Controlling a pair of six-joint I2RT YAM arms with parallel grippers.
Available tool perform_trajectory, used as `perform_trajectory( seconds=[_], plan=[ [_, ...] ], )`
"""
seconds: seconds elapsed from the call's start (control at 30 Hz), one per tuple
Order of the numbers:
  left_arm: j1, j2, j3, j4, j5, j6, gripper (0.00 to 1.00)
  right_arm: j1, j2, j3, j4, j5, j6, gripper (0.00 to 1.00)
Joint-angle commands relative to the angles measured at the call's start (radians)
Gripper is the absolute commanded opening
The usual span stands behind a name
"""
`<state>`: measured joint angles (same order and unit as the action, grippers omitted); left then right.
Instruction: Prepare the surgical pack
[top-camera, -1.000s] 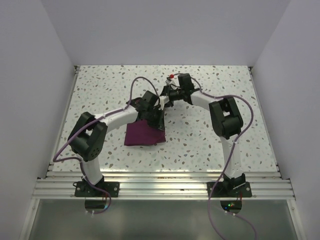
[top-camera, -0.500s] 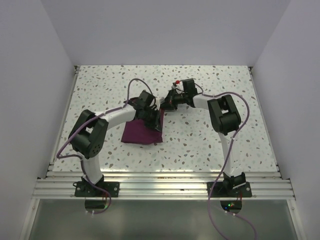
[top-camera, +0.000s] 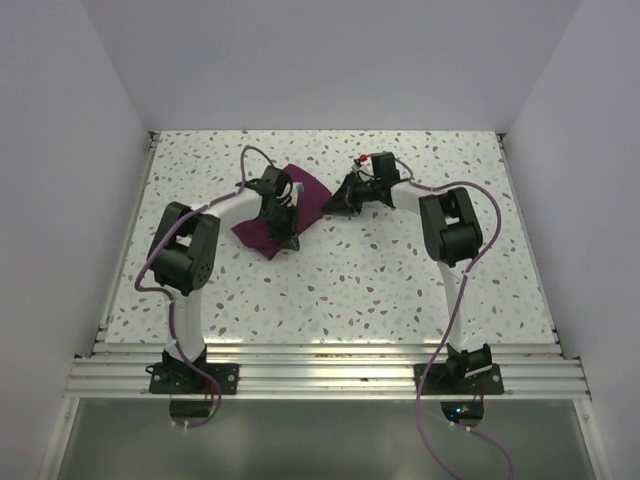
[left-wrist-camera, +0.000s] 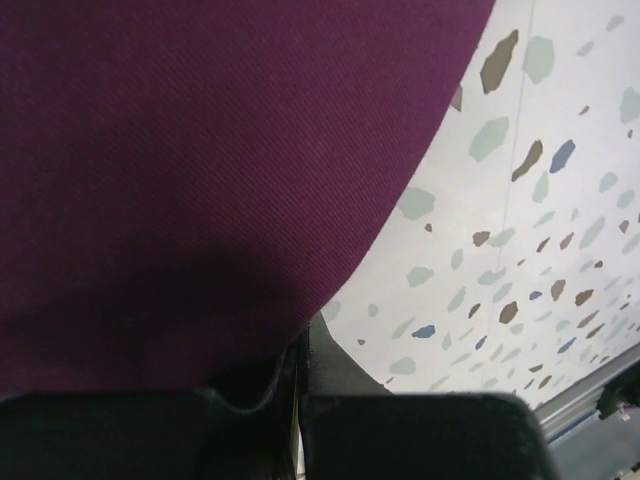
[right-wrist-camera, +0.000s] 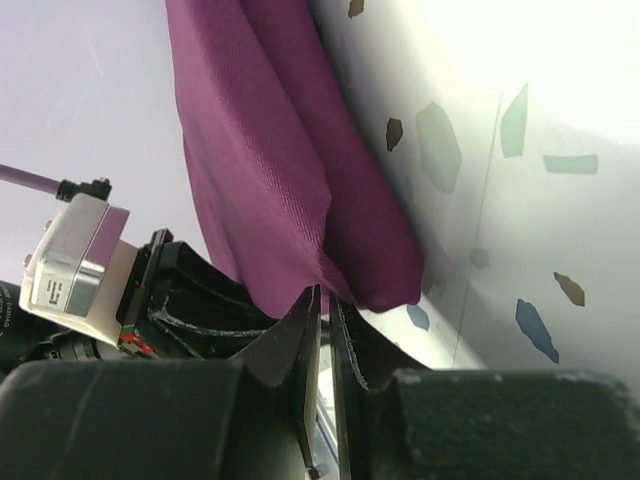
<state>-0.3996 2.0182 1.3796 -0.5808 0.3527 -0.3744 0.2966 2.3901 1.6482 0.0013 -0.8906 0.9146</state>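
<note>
Looked down on a white surface (top-camera: 400, 270) dotted with small dark specks, closed in by plain pale walls (top-camera: 330, 60) on three sides. Found the purple cloth (top-camera: 305, 188) toward the far side of that surface, a little left of the middle, bunched up between the ends of the two arms. Could not tell from above how much of it lay on the surface and how much was lifted.

Saw the left fingers (left-wrist-camera: 322, 365) pressed tight together, with the edge of the cloth running down into them, so clenched on the cloth. Saw the cloth filling most of the left wrist view, with speckled surface showing to its right.

Saw the right fingers (right-wrist-camera: 312, 325) almost closed, pinching a folded corner of the cloth at their tips. Noticed two soft folds of cloth there, close beside the surface. Spotted part of the left arm (right-wrist-camera: 75, 260), black with a white block, just behind the cloth in that view.

From above, found the left fingers at the near side of the cloth and the right fingers at its right edge, both arms bent inward.
</note>
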Motion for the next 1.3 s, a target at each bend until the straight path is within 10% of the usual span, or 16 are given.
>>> perform_trajectory(
  seconds=[0.0, 0.4, 0.57, 0.63, 1.27],
  plan=[
    [0.016, -0.002, 0.029, -0.028, -0.107, 0.037, 0.0, 0.004, 0.0, 0.067, -0.096, 0.032, -0.069, 0.13],
    [0.016, -0.525, -0.284, 0.071, -0.003, -0.049, 0.23, 0.003, -0.32, 0.013, -0.51, 0.217, -0.304, 0.23],
    [0.027, -0.65, -0.355, 0.136, -0.027, -0.084, 0.48, 0.004, -0.489, -0.132, -0.632, 0.407, -0.448, 0.58],
    [0.033, -0.671, -0.369, 0.157, -0.021, -0.104, 0.55, 0.004, -0.526, -0.178, -0.649, 0.424, -0.482, 0.97],
    [0.044, -0.978, -0.743, 0.425, 0.012, -0.345, 0.73, 0.004, -0.928, -0.732, -0.371, 0.338, -0.368, 0.99]
  ],
)
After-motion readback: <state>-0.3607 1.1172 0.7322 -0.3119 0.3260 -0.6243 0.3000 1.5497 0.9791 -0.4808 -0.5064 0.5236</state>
